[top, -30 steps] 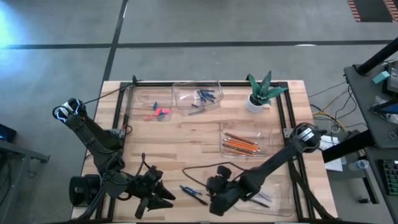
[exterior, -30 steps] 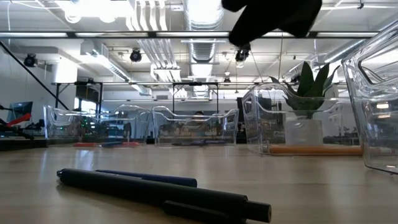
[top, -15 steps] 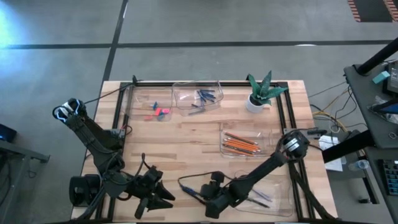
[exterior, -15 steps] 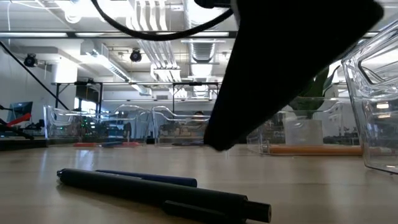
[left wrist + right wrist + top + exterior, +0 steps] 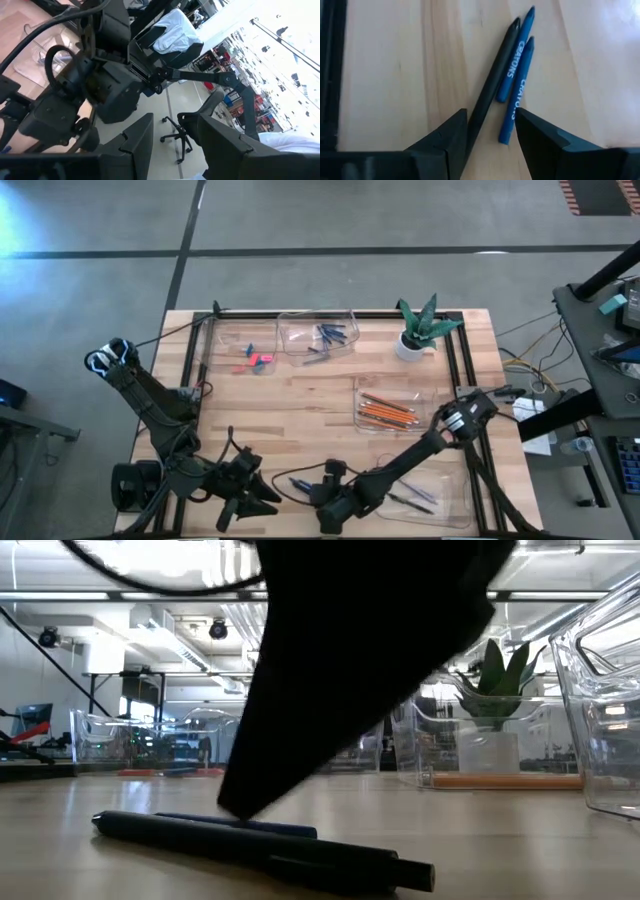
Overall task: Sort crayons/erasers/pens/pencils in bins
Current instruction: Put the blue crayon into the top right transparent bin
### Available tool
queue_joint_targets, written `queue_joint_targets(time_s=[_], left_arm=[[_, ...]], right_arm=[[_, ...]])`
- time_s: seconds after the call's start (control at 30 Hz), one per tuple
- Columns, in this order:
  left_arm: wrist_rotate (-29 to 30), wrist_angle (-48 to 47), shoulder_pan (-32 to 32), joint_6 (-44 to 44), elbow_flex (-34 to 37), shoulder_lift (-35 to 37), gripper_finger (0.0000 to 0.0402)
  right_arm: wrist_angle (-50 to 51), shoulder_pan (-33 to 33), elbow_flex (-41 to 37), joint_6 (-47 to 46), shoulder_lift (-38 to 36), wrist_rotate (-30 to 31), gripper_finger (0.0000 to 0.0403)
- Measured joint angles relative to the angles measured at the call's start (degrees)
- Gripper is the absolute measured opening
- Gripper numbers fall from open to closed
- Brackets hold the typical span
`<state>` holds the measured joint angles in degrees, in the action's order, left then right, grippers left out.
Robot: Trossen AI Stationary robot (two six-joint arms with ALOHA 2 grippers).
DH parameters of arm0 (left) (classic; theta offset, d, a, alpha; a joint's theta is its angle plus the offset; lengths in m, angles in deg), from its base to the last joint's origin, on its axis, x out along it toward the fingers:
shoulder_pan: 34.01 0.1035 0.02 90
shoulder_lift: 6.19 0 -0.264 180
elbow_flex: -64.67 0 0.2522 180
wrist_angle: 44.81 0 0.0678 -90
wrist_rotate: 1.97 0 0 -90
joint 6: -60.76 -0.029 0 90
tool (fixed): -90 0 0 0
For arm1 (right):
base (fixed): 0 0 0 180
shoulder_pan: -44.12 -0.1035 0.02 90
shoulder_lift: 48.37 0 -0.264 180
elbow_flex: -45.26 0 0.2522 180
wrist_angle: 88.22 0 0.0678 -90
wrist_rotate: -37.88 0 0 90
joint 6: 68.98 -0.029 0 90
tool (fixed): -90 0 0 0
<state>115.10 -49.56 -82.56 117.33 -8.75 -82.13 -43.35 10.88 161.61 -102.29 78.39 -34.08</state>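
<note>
On the wood near the table's front edge lie a dark pen and two blue crayons, side by side and touching. My right gripper is open just above them, slanting down, one finger on each side of the pen's near part. In the low view its dark tip stands right at the pen; whether it touches does not show. My left gripper hangs open over the table's front left corner, holding nothing.
Four clear bins: one with pink erasers at the far left, one with crayons beside it, one with orange pencils at the right, one with pens at the near right. A potted plant stands at the back.
My right gripper has come down and toward the table's left and near edge, rolling a little, until it stands over the pen and crayons. The pen and crayons have not moved.
</note>
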Motion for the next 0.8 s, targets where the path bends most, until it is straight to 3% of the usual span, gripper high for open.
queue_joint_targets(time_s=[0.8], left_arm=[[-0.42,-0.09,0.0,-0.5,0.02,0.0,0.0141]], right_arm=[[0.92,1.96,-4.87,-5.78,-1.42,1.08,0.0119]])
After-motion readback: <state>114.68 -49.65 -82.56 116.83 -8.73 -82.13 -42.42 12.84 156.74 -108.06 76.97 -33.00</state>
